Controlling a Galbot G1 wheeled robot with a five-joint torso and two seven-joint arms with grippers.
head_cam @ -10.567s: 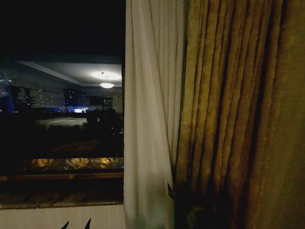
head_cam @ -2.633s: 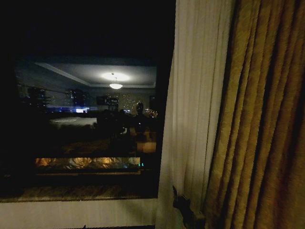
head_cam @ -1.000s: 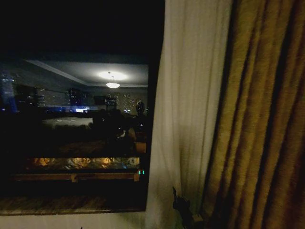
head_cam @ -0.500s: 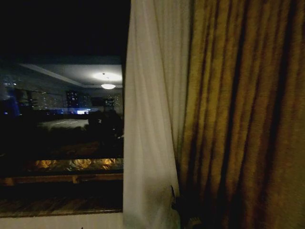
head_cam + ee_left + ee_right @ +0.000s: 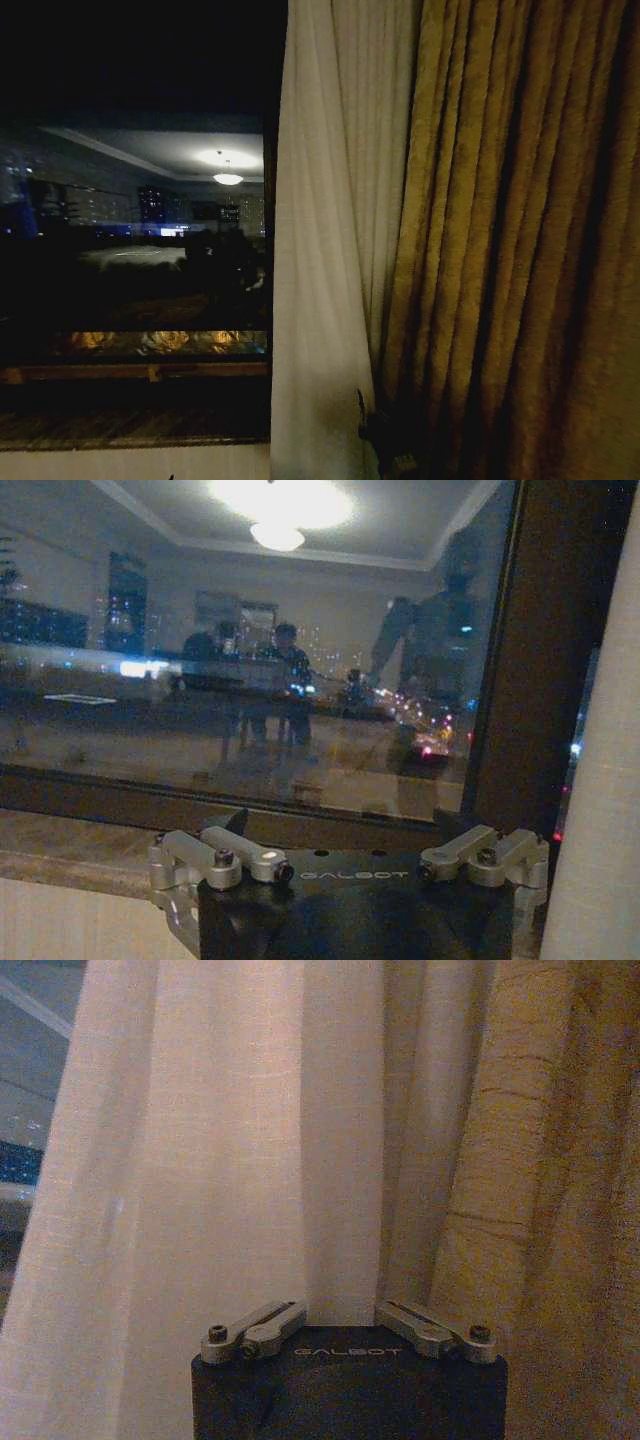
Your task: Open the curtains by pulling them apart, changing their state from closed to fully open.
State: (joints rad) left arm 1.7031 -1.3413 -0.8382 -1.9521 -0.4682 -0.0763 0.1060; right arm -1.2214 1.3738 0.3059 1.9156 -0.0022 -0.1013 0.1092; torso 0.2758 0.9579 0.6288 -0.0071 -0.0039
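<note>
One sheer cream curtain (image 5: 325, 250) hangs in pleats just right of the dark window (image 5: 130, 250); its inner edge covers the window's right side. My right gripper (image 5: 368, 425) is a dark shape low down, at the seam between this curtain and the gold drape (image 5: 520, 250). In the right wrist view the right gripper (image 5: 340, 1325) sits right against the curtain (image 5: 220, 1160), with a fold running down to its base. My left gripper (image 5: 350, 865) faces the window glass above the sill, its linkage bars splayed wide, with the curtain (image 5: 600, 830) beside it.
A heavy gold-brown patterned drape (image 5: 540, 1160) hangs directly behind and beside the sheer curtain. A stone sill (image 5: 130, 425) runs under the window, with a pale wall below. The dark window frame post (image 5: 530, 660) stands beside the left gripper. The glass mirrors a lit room.
The sheer curtain's inner edge has moved a little to the right since one second ago but still hides the window's right frame. The right gripper stays at about the same spot.
</note>
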